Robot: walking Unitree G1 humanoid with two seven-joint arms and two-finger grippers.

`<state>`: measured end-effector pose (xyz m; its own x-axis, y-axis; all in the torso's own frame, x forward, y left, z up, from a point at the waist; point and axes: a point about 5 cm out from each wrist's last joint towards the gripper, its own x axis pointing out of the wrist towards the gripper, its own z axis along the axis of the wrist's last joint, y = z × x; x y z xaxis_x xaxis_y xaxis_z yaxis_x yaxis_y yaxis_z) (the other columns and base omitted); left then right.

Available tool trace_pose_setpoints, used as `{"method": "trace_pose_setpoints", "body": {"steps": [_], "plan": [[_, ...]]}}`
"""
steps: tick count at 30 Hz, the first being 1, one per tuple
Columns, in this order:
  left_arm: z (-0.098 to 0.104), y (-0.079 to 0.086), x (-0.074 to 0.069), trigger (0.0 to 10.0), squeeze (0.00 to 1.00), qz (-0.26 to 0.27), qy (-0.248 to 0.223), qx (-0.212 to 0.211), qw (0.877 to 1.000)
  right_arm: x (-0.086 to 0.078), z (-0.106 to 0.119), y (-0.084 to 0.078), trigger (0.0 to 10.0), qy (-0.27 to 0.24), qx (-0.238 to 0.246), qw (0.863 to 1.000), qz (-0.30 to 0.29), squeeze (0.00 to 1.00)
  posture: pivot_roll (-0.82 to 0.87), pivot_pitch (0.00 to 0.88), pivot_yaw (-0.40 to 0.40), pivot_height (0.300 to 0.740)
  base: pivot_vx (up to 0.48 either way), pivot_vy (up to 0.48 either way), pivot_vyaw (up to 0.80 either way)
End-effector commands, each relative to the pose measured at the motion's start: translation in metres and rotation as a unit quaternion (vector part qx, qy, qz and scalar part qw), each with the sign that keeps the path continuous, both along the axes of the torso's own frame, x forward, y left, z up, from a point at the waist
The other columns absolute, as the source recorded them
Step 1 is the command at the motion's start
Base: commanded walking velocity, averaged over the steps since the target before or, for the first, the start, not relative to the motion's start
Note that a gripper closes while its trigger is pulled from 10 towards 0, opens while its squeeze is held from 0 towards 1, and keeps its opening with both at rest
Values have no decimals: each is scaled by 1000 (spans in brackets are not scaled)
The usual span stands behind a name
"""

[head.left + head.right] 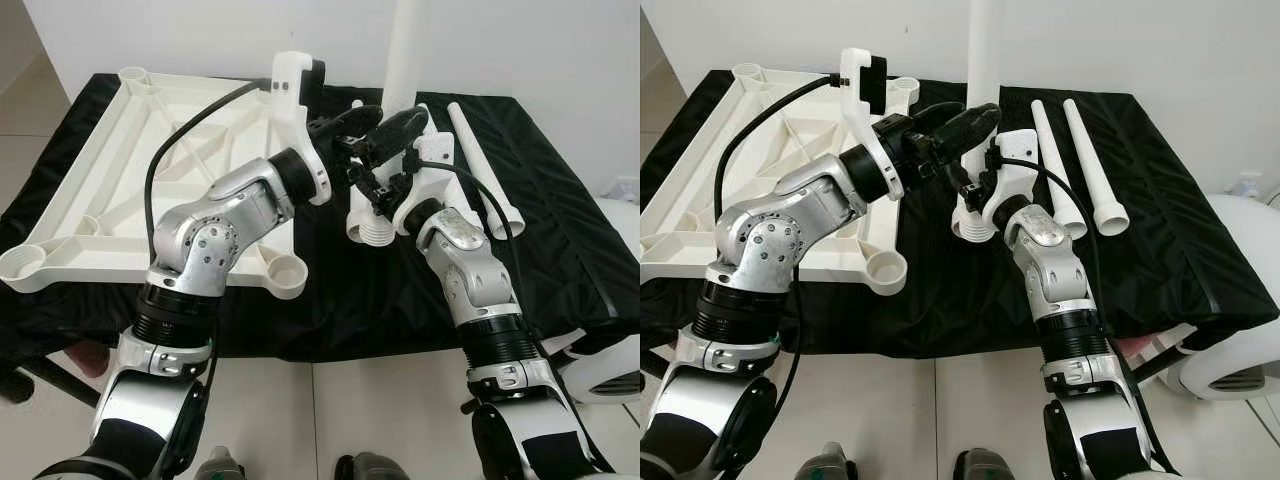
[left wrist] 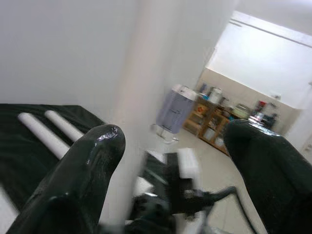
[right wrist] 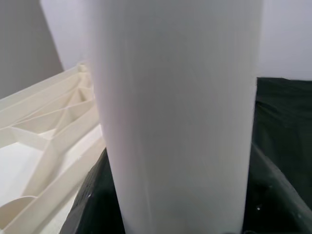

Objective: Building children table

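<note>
The white table top [image 1: 120,190] lies upside down on a black cloth, its corner sockets facing up. My right gripper [image 1: 376,186] is shut on a white table leg [image 1: 405,50], holding it upright just right of the table top with its ribbed end [image 1: 368,230] down near the cloth. In the right wrist view the leg [image 3: 180,112] stands between the black fingers [image 3: 92,200]. My left gripper [image 1: 370,125] is open at the same leg, a little above the right one, and the leg [image 2: 139,97] passes between its spread fingers [image 2: 78,180]. Two more legs [image 1: 1055,165] [image 1: 1095,160] lie on the cloth to the right.
The black cloth [image 1: 560,240] covers a low platform whose front edge is close to my body. The nearest corner socket [image 1: 284,271] sits left of the held leg. A white rounded device [image 1: 1240,350] stands on the floor at the right. A white wall runs behind.
</note>
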<state>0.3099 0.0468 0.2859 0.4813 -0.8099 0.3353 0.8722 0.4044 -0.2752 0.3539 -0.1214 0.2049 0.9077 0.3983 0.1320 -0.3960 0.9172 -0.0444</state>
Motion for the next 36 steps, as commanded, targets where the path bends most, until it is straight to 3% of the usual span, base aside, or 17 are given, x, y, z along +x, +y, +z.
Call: {"method": "trace_pose_setpoints", "body": {"steps": [1, 4, 7, 10, 13, 15, 17, 19, 20, 21, 23, 28, 36], "plan": [[0, 5, 7, 10000, 0, 7, -16, 5, 1000, 1, 3, -5, 10000, -12, 16, 1000, -23, 0, -21, 1, -37, 740, 0, 0, 0], [-12, 25, 27, 10000, 0, 105, 11, 35, 994, 1, 4, -11, 10000, -15, 44, 998, -49, 0, -23, 5, -37, 740, 0, 0, 0], [-16, 35, 33, 10000, 0, 141, 15, 50, 989, 1, 4, -12, 10000, -12, 56, 997, -54, 0, -22, 5, -38, 740, 0, 0, 0], [-22, 48, 35, 10000, 0, 171, -13, 82, 982, 1, 6, -13, 10000, -19, 69, 996, -54, 0, -22, 9, -38, 740, 0, 0, 0], [-42, 64, 40, 10000, 0, 215, -13, 144, 966, -5, 12, -9, 10000, -40, 98, 994, -16, 0, -26, 11, -37, 740, 0, 0, 0], [-49, 67, 40, 10000, 0, 224, -15, 163, 961, -7, 14, -8, 10000, -47, 105, 993, -7, 0, -26, 13, -37, 740, 0, 0, 0], [-62, 69, 38, 10000, 0, 238, -45, 210, 947, -11, 18, -7, 10000, -62, 121, 991, 4, 0, -29, 15, -35, 740, 0, 0, 0], [-72, 66, 33, 10000, 0, 226, -81, 248, 938, -13, 21, -8, 10000, -70, 127, 989, 5, 0, -29, 17, -33, 740, 0, 0, 0], [-79, 62, 27, 10000, 0, 206, -118, 291, 927, -13, 22, -10, 10000, -73, 131, 989, 3, 0, -28, 19, -32, 740, 0, 0, 0], [-79, 62, 27, 10000, 0, 206, -118, 291, 927, -13, 22, -10, 10000, -73, 131, 989, 3, 0, -28, 19, -32, 740, 0, 0, 0], [-92, 58, 19, 10000, 0, 166, -152, 340, 913, -13, 23, -12, 10000, -75, 137, 988, 0, 0, -26, 20, -31, 740, 0, 0, 0], [-107, 60, 7, 10000, 0, 99, -167, 365, 910, -13, 26, -15, 10000, -81, 142, 987, -1, 0, -20, 24, -29, 740, 0, 0, 0], [-117, 83, 14, 10000, 0, 127, -147, 390, 900, -17, 26, -22, 10000, -88, 141, 986, 2, 0, -17, 23, -22, 740, 0, 0, 0]]}}
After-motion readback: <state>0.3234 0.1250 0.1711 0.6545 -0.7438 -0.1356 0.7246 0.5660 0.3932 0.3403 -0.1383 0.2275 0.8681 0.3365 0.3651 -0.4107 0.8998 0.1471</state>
